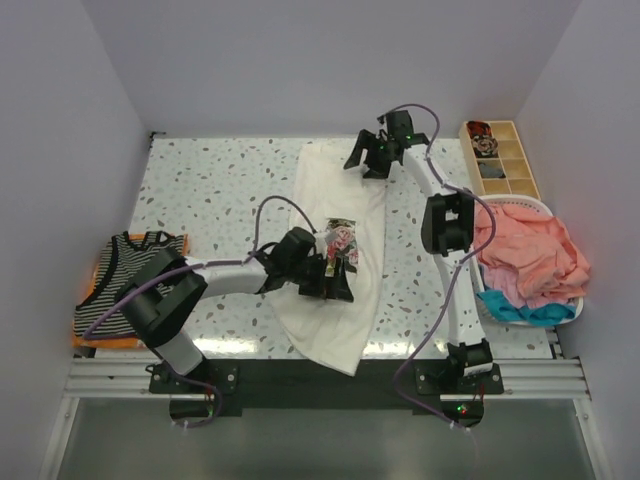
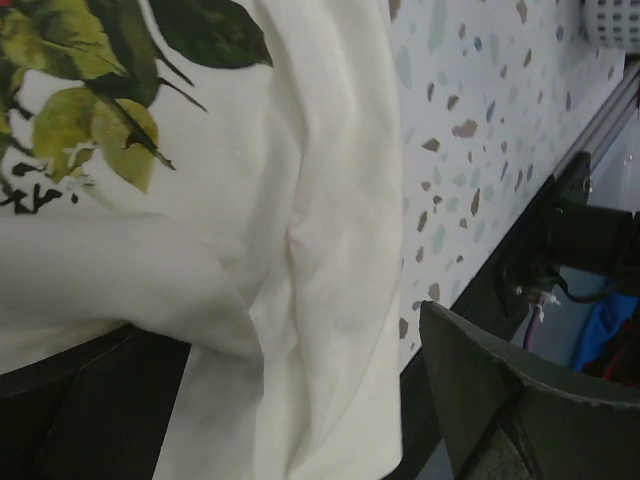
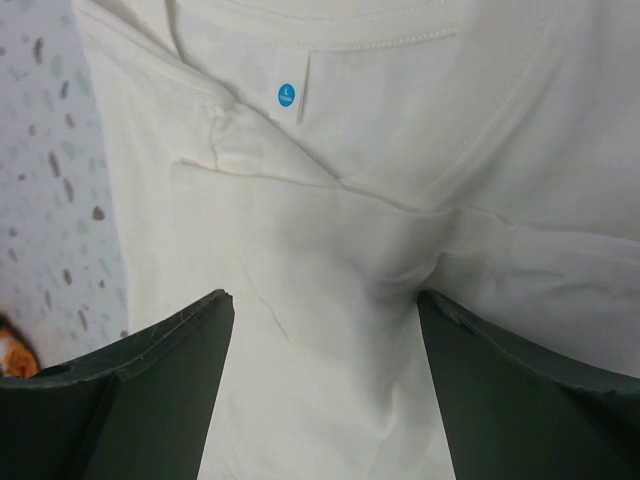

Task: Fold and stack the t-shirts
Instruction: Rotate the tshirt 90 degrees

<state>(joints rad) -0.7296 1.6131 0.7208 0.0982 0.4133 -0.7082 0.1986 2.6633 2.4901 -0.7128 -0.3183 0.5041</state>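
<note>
1. Well to the left of the left jaws, a folded black-and-white striped t-shirt [image 1: 128, 285] lies on an orange t-shirt [image 1: 108, 343] at the edge of the speckled counter [image 1: 220, 190].
2. The left arm [image 1: 225, 275] reaches across to the cream t-shirt [image 1: 335, 195]. Its jaws stand open, low over the shirt's middle. In the left wrist view, a soft fold of the cream cloth [image 2: 330, 250] lies between them. The cloth drapes over one finger, while the other finger [image 2: 500, 400] is bare and clear of it.
3. The cream t-shirt stretches lengthwise from the right jaws to beyond the left jaws, and its near end hangs over the counter's front edge. The rose print [image 1: 342, 238] shows just beside the left jaws on their far side, and its green leaves [image 2: 90, 130] appear in the left wrist view.
4. The right arm [image 1: 445, 225] holds its jaws open at the shirt's far end. Its two fingers [image 3: 130, 400] are spread, with creased cream cloth [image 3: 330, 250] between them. The neckline and a blue size label [image 3: 287, 96] lie just ahead of the fingers.
5. Right of the right jaws stands a compartmented wooden tray [image 1: 520, 150].
6. Nearer than the tray, and well right of both jaws, a white basket [image 1: 520, 204] holds a crumpled coral-pink t-shirt [image 1: 530, 255] over a blue t-shirt [image 1: 525, 312].
</note>
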